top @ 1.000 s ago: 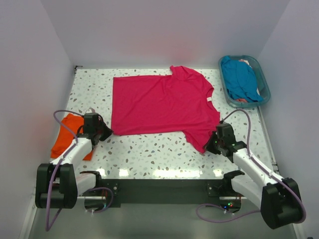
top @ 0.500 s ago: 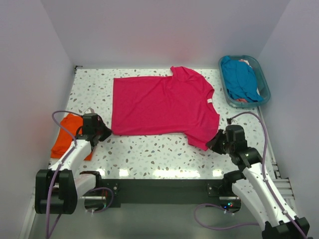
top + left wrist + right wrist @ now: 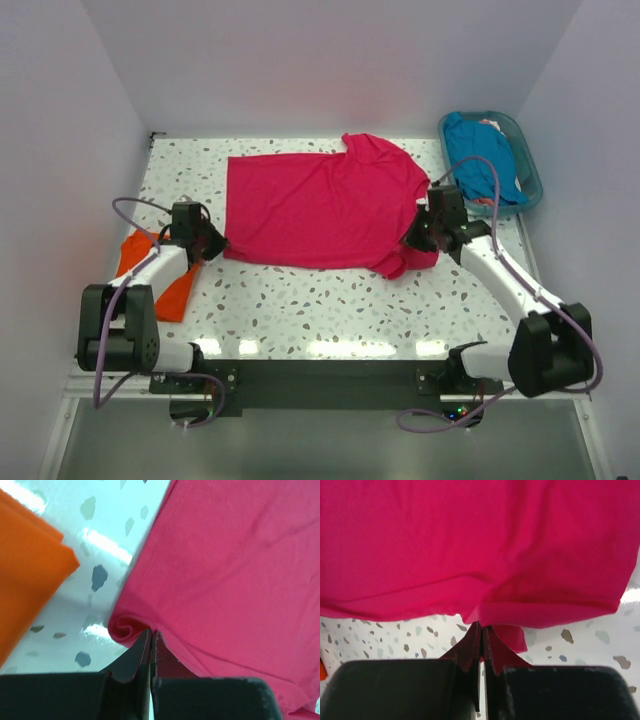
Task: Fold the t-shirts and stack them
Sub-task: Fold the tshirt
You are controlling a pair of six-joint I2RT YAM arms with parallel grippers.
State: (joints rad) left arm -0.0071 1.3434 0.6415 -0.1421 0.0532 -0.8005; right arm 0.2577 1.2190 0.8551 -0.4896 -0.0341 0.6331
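Note:
A hot pink t-shirt (image 3: 320,205) lies spread on the speckled table (image 3: 300,300), collar to the right. My left gripper (image 3: 212,243) is shut on its near left hem corner (image 3: 131,630), which curls at the fingertips. My right gripper (image 3: 420,236) is shut on the near right sleeve, lifted and carried over the shirt body; the cloth (image 3: 485,580) hangs from its tips. A folded orange t-shirt (image 3: 150,275) lies at the left edge beside the left arm, and shows as orange cloth (image 3: 25,570) in the left wrist view. A teal blue t-shirt (image 3: 480,155) lies in the basket.
The teal plastic basket (image 3: 528,160) stands at the back right corner, just beyond the right arm, with a bit of pale cloth under the blue shirt. White walls close in the table on the left, back and right.
The right gripper has lifted the sleeve from the near right and carried it back and up over the shirt. The left gripper has shifted slightly farther from the near edge with the hem corner.

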